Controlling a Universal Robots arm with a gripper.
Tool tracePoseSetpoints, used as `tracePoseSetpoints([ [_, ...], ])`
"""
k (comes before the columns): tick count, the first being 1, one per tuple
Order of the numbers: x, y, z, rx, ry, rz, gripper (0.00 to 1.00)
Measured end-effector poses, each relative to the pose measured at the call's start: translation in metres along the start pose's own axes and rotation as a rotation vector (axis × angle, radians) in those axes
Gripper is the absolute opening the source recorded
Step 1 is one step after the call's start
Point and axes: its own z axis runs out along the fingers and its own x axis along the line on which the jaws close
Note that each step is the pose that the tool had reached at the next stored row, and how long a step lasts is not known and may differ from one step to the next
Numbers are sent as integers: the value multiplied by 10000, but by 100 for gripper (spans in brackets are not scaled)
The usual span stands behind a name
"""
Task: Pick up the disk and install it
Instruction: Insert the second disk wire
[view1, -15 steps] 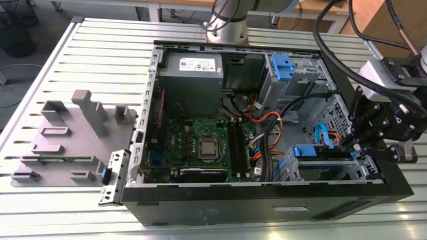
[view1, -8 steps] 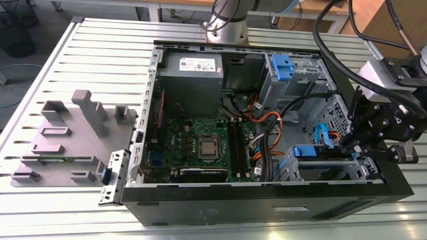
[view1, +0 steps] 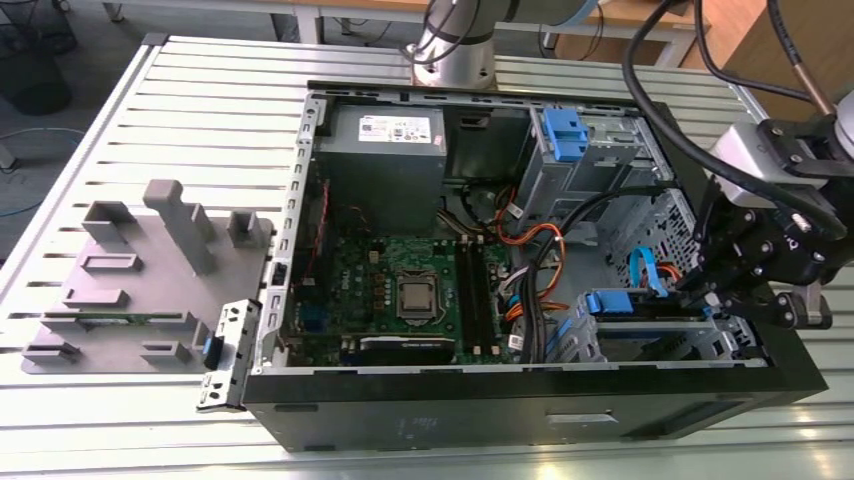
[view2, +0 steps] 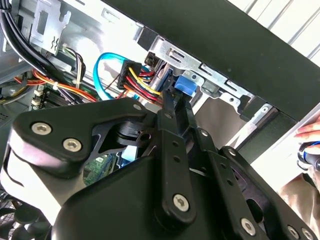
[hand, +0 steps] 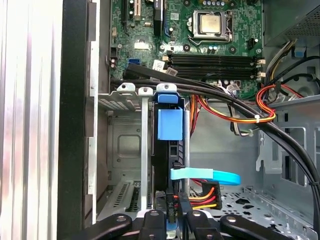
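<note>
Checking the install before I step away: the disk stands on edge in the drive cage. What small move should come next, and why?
Probably a short, slow push along the drive cage rails. In the first wrist view the disk stands between the rails with the gripper at its cabled end. A blue cable crosses close by, so go gently.

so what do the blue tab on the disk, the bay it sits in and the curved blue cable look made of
The blue tab on the disk: probably moulded plastic, matte and evenly coloured. The bay: likely bare sheet metal, dull grey with punched slots and folded edges. The curved blue cable: apparently a flexible plastic-jacketed ribbon, smooth and slightly glossy.
</note>
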Motion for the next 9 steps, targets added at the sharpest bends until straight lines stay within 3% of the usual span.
tracePoseSetpoints([
  [9, -15, -43, 0, 0, 0, 1, 24],
])
